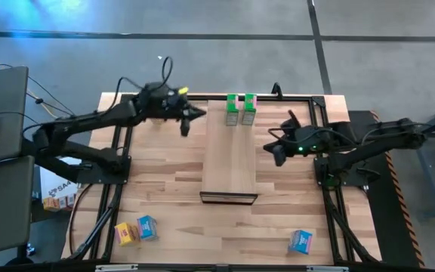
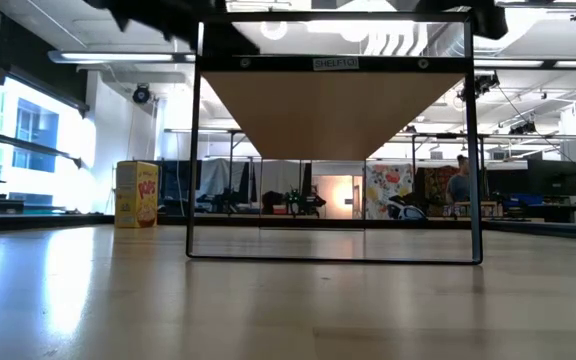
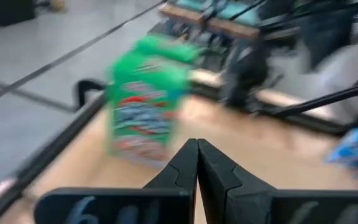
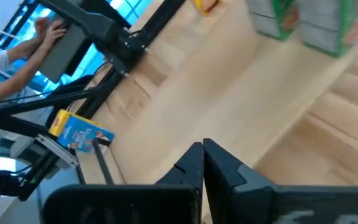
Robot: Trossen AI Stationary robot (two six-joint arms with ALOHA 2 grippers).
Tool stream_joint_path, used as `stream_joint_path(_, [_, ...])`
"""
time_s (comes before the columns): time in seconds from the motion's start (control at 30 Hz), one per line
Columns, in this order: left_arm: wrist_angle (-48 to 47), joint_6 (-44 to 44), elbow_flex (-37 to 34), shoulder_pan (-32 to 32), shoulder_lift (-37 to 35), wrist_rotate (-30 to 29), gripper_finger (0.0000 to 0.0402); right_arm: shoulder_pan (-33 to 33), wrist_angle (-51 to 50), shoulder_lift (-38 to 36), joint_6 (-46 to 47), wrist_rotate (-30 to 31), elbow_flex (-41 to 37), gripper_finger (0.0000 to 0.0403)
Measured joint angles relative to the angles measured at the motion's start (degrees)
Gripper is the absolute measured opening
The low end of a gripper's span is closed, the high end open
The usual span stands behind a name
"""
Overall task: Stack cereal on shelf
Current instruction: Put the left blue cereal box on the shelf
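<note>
The shelf (image 1: 230,155) is a pale wood panel in the table's middle; the low view shows its underside (image 2: 333,110) raised in a dark frame. Two green cereal boxes (image 1: 232,109) (image 1: 248,110) stand upright side by side on its far end. My left gripper (image 1: 195,115) is shut and hovers just left of them; its wrist view shows a green box (image 3: 146,99) ahead of the gripper (image 3: 197,149). My right gripper (image 1: 276,151), shut too (image 4: 202,152), hangs right of the shelf. A yellow box (image 1: 125,233) and a blue box (image 1: 147,227) lie near left, another blue box (image 1: 300,241) near right.
A yellow box (image 2: 136,194) stands on the table's far left in the low view. Dark frame rails (image 1: 119,151) run along the table's sides. A person at a laptop (image 4: 42,43) sits beyond the table's left. Bare tabletop lies on either side of the shelf.
</note>
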Motion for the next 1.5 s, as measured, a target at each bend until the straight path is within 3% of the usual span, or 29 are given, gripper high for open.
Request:
stream_joint_path(0.27, [0.53, -7.27, -7.30, -16.11, -10.37, -13.02, 0.0000, 0.09, -2.32, -2.70, -3.79, 2.53, 0.00, 0.0000])
stream_joint_path(0.4, [0.17, -9.47, -8.93, -22.27, -13.25, -15.41, 0.0000, 0.09, -2.30, -2.70, -6.49, 2.75, 0.00, 0.0000])
stream_joint_path(0.57, [0.33, -9.93, -9.43, -27.60, -15.40, -15.87, 0.0000, 0.09, -2.30, -2.70, -7.73, 2.55, 0.00, 0.0000])
stream_joint_path(0.8, [-1.04, -9.97, -9.45, -30.77, -15.99, -21.00, 0.0011, 0.09, -2.25, -2.70, -8.49, 2.55, 0.00, 0.0000])
stream_joint_path(0.9, [-1.99, -10.56, -9.45, -30.89, -16.60, -19.99, 0.0041, 0.09, -2.24, -2.70, -8.38, 2.55, 0.00, 0.0000])
stream_joint_path(1.07, [-3.59, -10.94, -9.20, -30.87, -19.28, -15.24, 0.0126, 0.09, -2.19, -2.68, -7.67, 3.17, 0.00, 0.0011])
stream_joint_path(1.3, [-8.23, -10.42, -6.12, -30.87, -21.22, -5.63, 0.0250, 0.09, -2.10, -2.66, -7.25, 6.47, 0.00, 0.0079])
stream_joint_path(1.5, [-15.50, -4.55, -3.03, -30.85, -21.19, 1.28, 0.0309, 0.09, -0.51, -2.66, -5.85, 9.04, 0.00, 0.0131])
